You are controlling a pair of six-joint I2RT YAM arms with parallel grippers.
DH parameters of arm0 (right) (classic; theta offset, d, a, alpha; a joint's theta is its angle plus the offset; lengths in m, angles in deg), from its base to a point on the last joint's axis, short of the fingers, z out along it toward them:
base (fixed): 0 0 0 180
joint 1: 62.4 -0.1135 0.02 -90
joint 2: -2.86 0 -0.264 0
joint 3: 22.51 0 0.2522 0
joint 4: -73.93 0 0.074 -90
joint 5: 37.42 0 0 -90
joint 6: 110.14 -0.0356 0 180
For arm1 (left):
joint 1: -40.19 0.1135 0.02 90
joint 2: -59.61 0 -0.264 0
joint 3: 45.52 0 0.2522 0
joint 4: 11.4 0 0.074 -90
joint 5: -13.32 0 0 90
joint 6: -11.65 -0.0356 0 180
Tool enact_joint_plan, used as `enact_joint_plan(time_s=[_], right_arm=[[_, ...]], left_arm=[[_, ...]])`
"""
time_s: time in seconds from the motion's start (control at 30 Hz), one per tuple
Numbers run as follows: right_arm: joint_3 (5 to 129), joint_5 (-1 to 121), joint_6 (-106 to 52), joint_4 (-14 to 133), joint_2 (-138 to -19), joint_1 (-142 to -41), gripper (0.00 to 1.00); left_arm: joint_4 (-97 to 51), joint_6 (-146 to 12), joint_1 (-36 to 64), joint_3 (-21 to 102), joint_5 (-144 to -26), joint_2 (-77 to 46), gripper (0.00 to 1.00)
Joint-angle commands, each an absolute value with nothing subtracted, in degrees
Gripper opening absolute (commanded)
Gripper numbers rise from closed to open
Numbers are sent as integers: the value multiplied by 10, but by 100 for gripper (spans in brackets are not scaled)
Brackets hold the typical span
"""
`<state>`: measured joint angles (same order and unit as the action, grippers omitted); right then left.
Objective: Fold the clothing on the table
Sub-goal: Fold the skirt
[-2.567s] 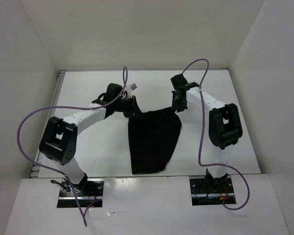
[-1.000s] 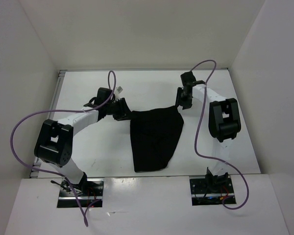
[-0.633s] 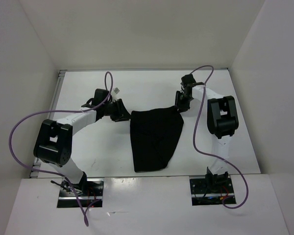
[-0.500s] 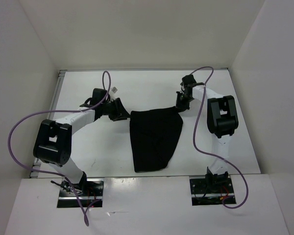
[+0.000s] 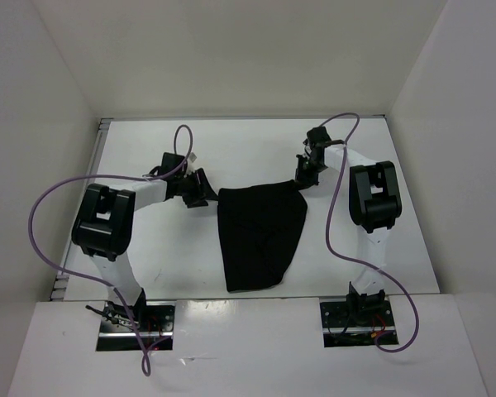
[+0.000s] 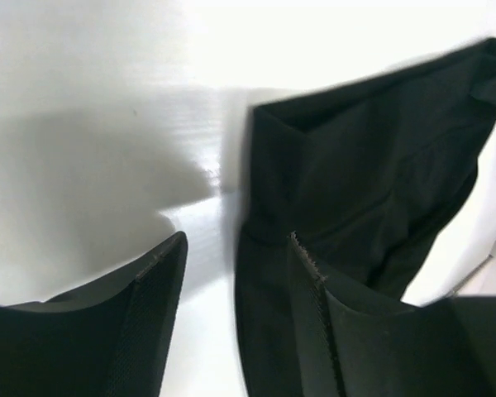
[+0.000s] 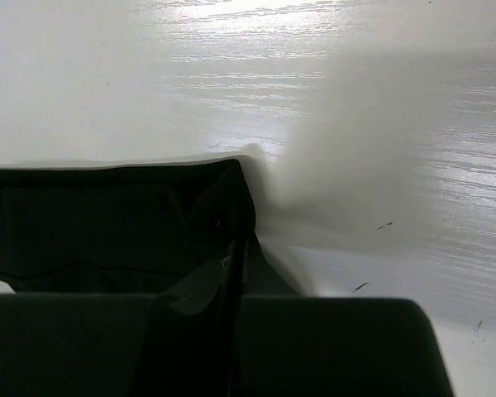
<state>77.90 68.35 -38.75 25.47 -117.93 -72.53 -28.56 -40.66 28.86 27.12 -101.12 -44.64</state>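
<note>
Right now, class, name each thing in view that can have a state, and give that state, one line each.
clothing: spread out on the table, its far right corner pinched, its far left corner free
left tool: open, at the clothing's far left corner, gripping nothing
right tool: shut on the clothing's far right corner

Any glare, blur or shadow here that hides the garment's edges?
Top external: even light, sharp, clothing outline clear on the table. Left wrist: table overexposed up top, jaws blurred. Right wrist: streaky glare above, soft shadow right, jaws out of focus.
</note>
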Motion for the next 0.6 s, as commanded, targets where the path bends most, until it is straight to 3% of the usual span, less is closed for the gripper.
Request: enact_joint_plan(time_s=[0.0,0.3,0.43,0.57], right_arm=[[769,684,-387,266,-1197,-731,0],[769,684,-387,261,-1208,-737,0],[775,689,-387,261,-1208,-737,0],[775,689,-387,261,-1208,-737,0]], left_arm=[[-232,-402,290,284,-996,-464,59],[-163,-351,290,284,-1013,-524,52],[-158,-345,260,313,-1025,-558,35],[-152,-333,260,308,-1025,-571,0]])
